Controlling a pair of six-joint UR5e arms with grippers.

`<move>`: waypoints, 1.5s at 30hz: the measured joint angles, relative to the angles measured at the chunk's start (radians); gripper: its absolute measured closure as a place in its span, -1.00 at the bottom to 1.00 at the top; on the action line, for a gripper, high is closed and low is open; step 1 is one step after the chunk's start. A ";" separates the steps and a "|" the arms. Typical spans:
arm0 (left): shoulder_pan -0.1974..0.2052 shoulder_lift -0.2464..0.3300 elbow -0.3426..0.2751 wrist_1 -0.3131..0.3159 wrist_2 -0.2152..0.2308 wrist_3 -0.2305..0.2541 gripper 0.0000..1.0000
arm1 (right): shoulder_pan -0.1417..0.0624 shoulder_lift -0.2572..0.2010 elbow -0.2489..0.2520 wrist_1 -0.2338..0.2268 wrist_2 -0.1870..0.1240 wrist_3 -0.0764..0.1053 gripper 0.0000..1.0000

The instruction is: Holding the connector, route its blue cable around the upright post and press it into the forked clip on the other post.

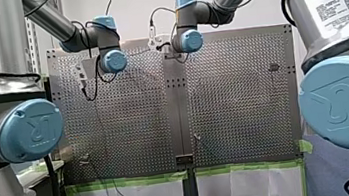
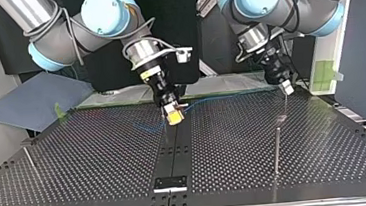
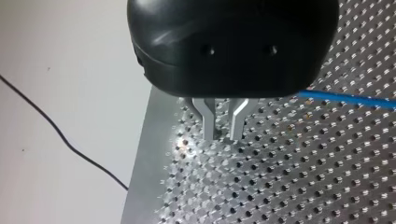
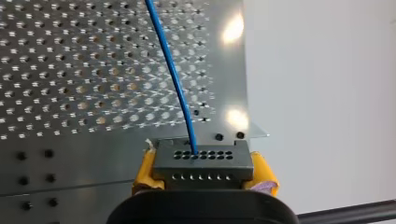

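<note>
**Listed from the top view's near edge to its far edge.**

- **Table** (image 2: 75,157): one, perforated. It is seen as two panels joined by a dark middle strip.
- **Posts:** two, thin and upright.
  - One post (image 2: 277,147) is set at the near right of the top view and the other post (image 2: 29,159) at the near left, well apart.
  - Which one carries the forked clip is too small to be told.
- **Connector** (image 4: 201,161): one, a small dark block with two rows of holes.
  - It is held above the table at the middle strip, farther off than both posts.
  - It is clamped on its two sides by the yellow pads (image 4: 144,175) of the right gripper (image 2: 174,115), whose fingers are closed on it.
  - It is judged light and rigid. The side faces are judged the proper place for a hold, since the holed face and the cable's exit are left free.
- **Blue cable** (image 4: 175,79): one, thin.
  - It is seen leaving a hole in one row of the connector and is led off toward the far right of the top view.
  - It is not yet routed around a post or pressed into a clip.
  - It is judged light, soft and a little springy. It should be easily bent around a post, but is likely to slip off unless kept gently taut.
  - A hard pull is judged a risk at the hole.
- **Left gripper** (image 3: 223,128): one, black, at the far right of the top view.
  - Its metal fingers (image 3: 208,119) are parted by a narrow gap, and nothing is seen between their tips.
  - The cable is seen passing beside its body. Whether the two touch cannot be told.
</note>
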 joint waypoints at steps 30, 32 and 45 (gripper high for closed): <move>0.201 -0.102 0.257 -0.236 0.256 -0.072 0.63 | -0.025 0.017 -0.118 0.032 -0.070 0.032 1.00; 0.208 -0.104 0.270 -0.242 0.270 -0.081 0.63 | -0.026 0.029 -0.131 0.038 -0.071 0.032 1.00; 0.283 -0.114 0.372 -0.297 0.363 -0.093 0.58 | -0.026 0.093 -0.209 0.061 -0.081 0.032 1.00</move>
